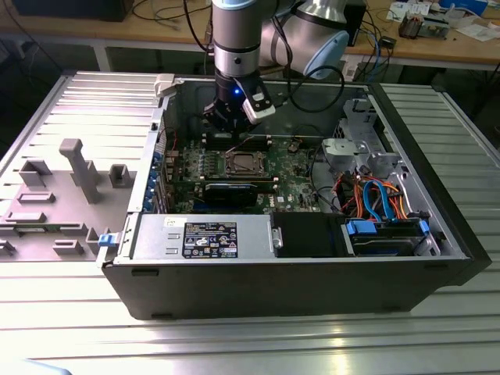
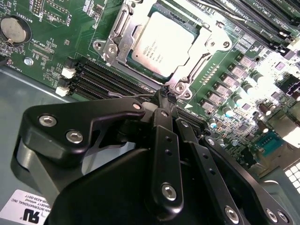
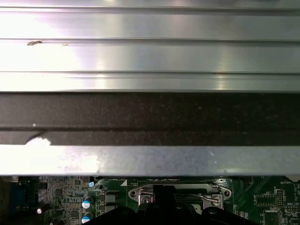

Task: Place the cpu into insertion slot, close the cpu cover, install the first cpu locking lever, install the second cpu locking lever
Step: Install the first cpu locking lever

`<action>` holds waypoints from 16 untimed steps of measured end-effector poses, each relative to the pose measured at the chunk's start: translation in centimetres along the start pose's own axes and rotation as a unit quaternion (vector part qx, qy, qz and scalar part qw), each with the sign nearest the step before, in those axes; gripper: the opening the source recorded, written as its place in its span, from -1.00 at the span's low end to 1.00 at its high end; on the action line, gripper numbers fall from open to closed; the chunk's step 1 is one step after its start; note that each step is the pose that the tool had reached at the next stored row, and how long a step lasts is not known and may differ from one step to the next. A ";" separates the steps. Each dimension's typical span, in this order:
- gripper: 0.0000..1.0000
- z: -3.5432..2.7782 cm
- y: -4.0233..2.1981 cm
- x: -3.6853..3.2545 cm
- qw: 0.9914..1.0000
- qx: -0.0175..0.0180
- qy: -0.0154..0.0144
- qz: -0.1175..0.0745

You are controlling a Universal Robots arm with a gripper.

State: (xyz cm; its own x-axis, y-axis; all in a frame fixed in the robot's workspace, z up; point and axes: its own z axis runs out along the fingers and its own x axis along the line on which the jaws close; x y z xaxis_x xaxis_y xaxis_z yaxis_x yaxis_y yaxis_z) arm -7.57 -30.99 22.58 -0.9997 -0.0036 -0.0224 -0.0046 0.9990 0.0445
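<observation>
The clenched end effector (image 2: 165,96) presses the thin lever (image 2: 126,95) beside the closed cpu cover (image 2: 199,49); I judge steady downward pressure works best.

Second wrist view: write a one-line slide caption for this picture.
Gripper shut and pressing on a thin wire lever beside the socket, with the cpu seated under its closed cover.

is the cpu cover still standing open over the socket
No. In the second wrist view the cpu cover lies flat around the cpu, its silver frame down on the insertion slot.
</observation>
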 end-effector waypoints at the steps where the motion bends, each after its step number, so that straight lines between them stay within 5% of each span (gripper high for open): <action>1: -0.79 0.00 0.00 0.00 1.000 0.000 0.000 0.000; 9: -0.79 0.13 0.21 -0.24 1.000 0.000 0.000 0.000; 16: -0.79 0.44 0.28 -1.42 1.000 0.000 0.000 0.000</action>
State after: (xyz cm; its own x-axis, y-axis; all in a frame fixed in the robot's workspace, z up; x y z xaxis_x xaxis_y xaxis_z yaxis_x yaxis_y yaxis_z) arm -6.13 -30.69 22.18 -0.9997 -0.0036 -0.0223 -0.0046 0.9990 0.0440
